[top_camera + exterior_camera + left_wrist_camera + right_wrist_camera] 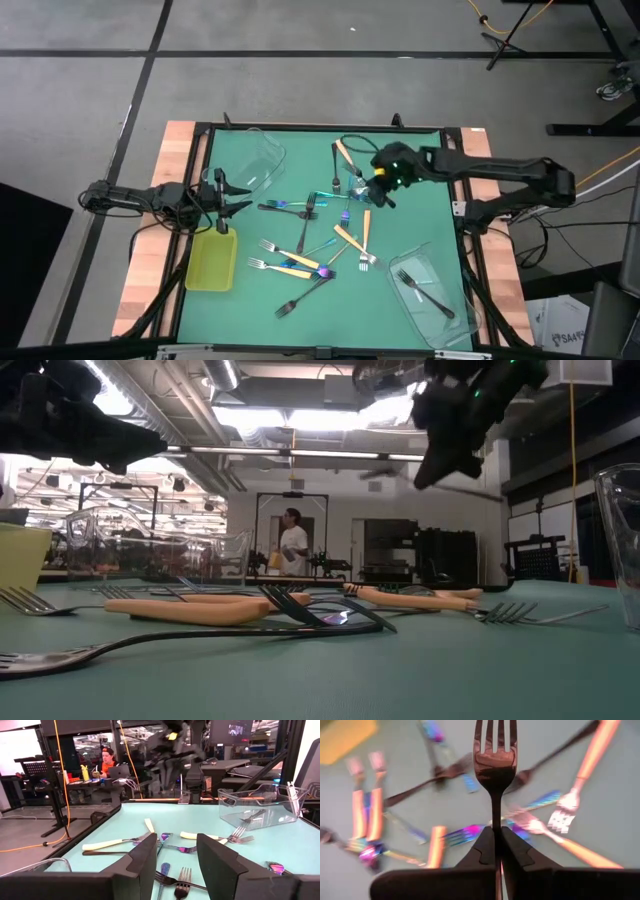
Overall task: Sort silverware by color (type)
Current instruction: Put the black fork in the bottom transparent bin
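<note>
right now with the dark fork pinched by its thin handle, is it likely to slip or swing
Probably stiff: the slim all-dark metal fork stands straight out of the right gripper, no visible droop. It may pivot, since the shut fingers hold only the narrow handle and the head sits far out. Its glossy surface suggests it could be slippery.

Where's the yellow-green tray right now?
In the high view the yellow-green tray lies at the mat's left edge, just below the open left gripper, with scattered forks to its right.
</note>
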Motion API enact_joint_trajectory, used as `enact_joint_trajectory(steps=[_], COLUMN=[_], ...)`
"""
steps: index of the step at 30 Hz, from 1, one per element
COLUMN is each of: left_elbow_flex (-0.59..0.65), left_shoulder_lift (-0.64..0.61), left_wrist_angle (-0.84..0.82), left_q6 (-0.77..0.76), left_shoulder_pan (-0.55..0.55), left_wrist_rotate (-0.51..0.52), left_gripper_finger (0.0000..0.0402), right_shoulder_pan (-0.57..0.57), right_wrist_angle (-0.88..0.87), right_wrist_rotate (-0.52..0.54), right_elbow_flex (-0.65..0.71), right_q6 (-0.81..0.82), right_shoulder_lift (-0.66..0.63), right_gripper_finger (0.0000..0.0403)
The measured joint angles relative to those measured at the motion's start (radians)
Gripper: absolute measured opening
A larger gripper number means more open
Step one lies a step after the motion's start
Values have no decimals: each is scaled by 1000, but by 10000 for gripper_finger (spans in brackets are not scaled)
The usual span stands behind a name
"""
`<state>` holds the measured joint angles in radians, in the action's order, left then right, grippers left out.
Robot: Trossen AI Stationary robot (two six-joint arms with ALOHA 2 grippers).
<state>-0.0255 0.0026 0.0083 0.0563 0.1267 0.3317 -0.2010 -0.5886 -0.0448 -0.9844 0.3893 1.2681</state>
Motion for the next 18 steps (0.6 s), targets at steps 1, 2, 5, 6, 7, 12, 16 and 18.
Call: enact_joint_trajectory(steps=[1,2,5,6,7,12,16,18], left_elbow_flex=[0,0,0,0,0,0,0,0], left_shoulder_lift=[0,0,0,0,0,0,0,0], left_wrist_angle=[0,0,0,0,0,0,0,0], left_q6=[0,0,0,0,0,0,0,0], left_shoulder_pan=[0,0,0,0,0,0,0,0], left_wrist_rotate=[0,0,0,0,0,0,0,0], left_gripper_finger=[133,133,133,133,133,133,133,133], right_shoulder_pan=[24,46,114,136,159,275,373,428], right_wrist_angle=[0,0,-1,-3,-8,-26,-57,-76], right_wrist_rotate=[0,0,0,0,0,0,8,26], right_elbow_flex=[0,0,0,0,0,0,0,0], right_q6=[13,27,64,80,97,189,287,353], right_shoulder_lift=[-10,-21,-51,-60,-69,-113,-138,-147], right_gripper_finger=[1,1,1,1,1,0,0,0])
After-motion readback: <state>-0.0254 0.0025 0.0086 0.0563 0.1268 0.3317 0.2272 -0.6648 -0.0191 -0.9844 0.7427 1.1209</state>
